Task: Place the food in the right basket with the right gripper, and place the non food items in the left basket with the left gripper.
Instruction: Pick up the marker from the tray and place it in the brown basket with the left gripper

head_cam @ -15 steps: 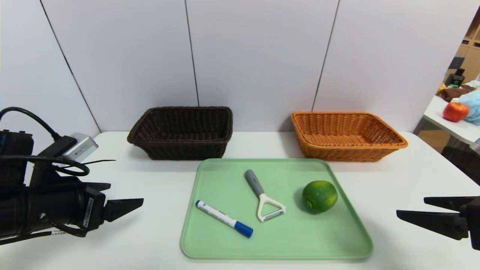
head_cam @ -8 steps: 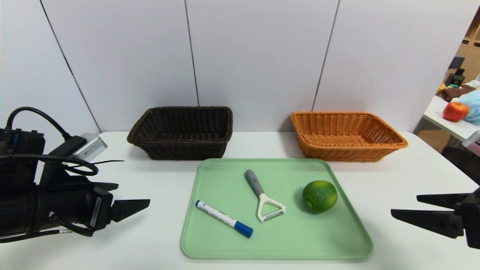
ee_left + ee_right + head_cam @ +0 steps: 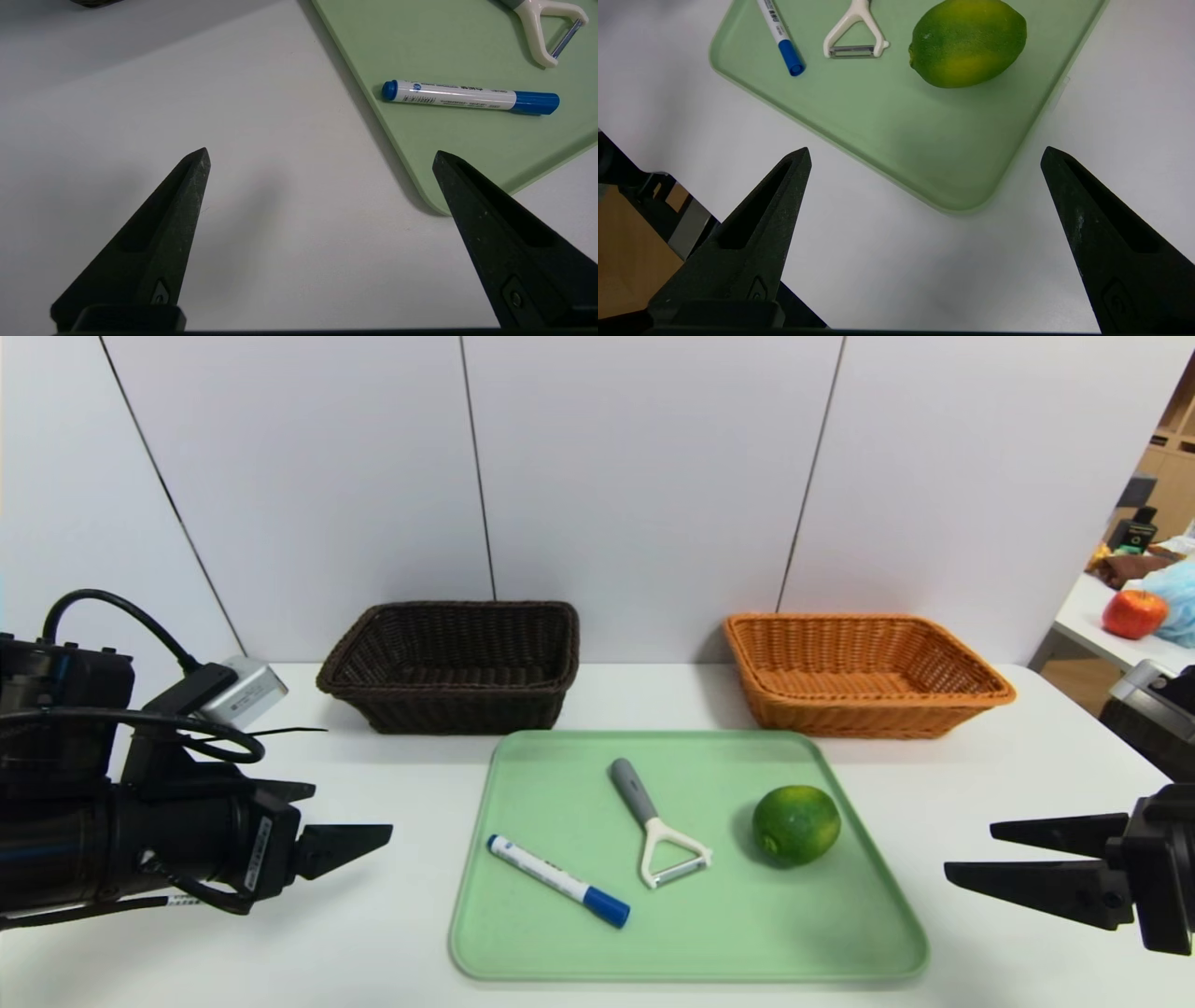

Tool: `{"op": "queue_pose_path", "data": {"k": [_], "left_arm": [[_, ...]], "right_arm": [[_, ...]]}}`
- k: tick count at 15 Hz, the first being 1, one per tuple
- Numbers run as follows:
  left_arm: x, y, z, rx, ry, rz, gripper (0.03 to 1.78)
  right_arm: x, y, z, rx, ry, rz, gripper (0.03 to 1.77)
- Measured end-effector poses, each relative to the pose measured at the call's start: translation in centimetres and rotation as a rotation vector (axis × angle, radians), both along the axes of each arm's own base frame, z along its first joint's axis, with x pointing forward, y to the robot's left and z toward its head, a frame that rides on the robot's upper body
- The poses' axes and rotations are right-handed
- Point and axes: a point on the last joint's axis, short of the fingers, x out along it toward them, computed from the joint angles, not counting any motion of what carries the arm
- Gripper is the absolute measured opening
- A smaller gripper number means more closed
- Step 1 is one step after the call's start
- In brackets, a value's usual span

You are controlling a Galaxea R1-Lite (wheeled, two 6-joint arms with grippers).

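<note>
- Left pincer (image 3: 353,810), black, two pointed fingers: released, fingers spread wide, nothing between them; hangs over the white surface (image 3: 392,933), left of the tray.
- Right pincer (image 3: 971,851), black, two long pointed fingers: also released, spread wide, nothing held; over the surface, right of the tray.
- Pale green rectangular tray (image 3: 766,933), rounded corners, low rim: on the surface, between the two pincers.
- Round glossy green citrus fruit (image 3: 796,825), yellowish patches: on the tray, toward its right side; untouched.
- White Y-shaped peeler (image 3: 656,831), grey handle, metal blade: on the tray, between marker and fruit; handle end toward the back wall, blade end nearer the front.
- White marker pen (image 3: 558,879), blue cap: on the tray, left part, lying slanted, capped end nearer the front; apart from the peeler.
- Dark brown, nearly black rectangular woven wicker basket (image 3: 462,709): on the surface behind the tray, left side; nothing seen in it.
- Orange-tan rectangular woven wicker basket (image 3: 859,717), flared rim: on the surface behind the tray, right side; nothing seen in it.
- White panelled wall (image 3: 644,476) with thin dark seams: behind both baskets.
- Red apple (image 3: 1134,614): on a separate white table (image 3: 1102,630), far right, beside a light blue plastic bag (image 3: 1174,593).
</note>
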Motion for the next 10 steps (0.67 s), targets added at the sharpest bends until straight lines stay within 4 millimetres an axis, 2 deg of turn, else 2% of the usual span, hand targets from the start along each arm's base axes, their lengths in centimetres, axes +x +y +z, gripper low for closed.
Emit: {"op": "queue_pose_path", "data": {"k": [4,10], "left_arm": [[0.3,-0.8,0.2,-0.025,0.005,-0.02,1.69],[0.7,-2.7,0.4,-0.037,-0.021,-0.099,1.69]], "right_arm": [[0.8,0.0,-0.3,-0.048,0.025,-0.039,1.7],[1.1,0.3,-0.1,-0.061,0.014,-0.025,1.7]]}}
